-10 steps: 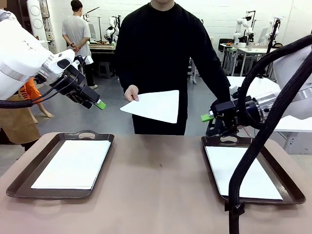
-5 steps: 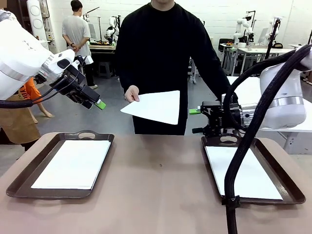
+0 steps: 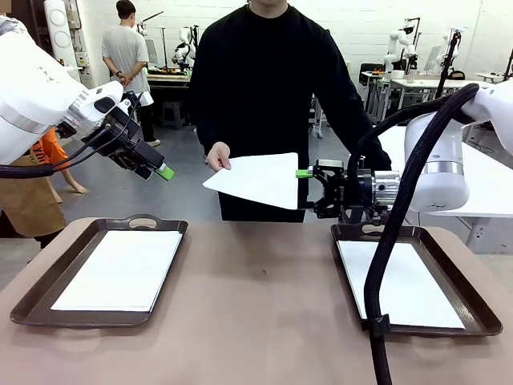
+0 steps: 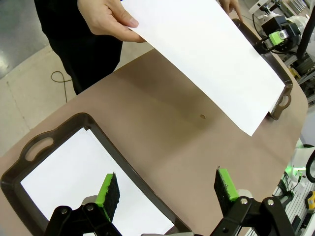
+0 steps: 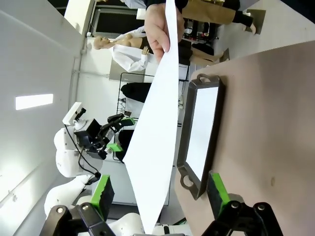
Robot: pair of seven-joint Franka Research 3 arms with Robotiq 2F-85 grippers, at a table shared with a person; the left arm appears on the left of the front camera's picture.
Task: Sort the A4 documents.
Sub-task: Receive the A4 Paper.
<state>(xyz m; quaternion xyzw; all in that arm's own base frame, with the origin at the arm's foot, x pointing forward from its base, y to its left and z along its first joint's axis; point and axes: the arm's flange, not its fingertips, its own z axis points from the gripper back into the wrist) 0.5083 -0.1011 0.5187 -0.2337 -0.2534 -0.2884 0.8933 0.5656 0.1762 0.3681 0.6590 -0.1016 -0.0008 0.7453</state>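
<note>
- Setting: a workshop floor with other benches behind; a brown counter carries two dark handled trays, a left tray and a right tray, well apart, each with a white sheet lying flat inside.
- Task item: one of the A4 documents, the offered sheet, is held in the air above the counter's far edge, gripped at one corner by the person's hand; the free end sags toward the robot's right.
- Right gripper: fingers released and spread wide, level with the sheet's free edge and just beside it; in the right wrist view the sheet's lower corner hangs between the two green pads, not yet pinched.
- Left gripper: fingers released, raised clear to the left of the sheet, holding nothing.
- Judgement, step in hand: taking the sheet from the person with the right gripper.
- Recommended practice: advance until the edge lies well inside the pads, clench on a margin rather than the tip of the corner, and pull only once the hand lets go, as thin paper is likely to buckle or slip.
- Risk: the drooping corner may fold against a pad.
</note>
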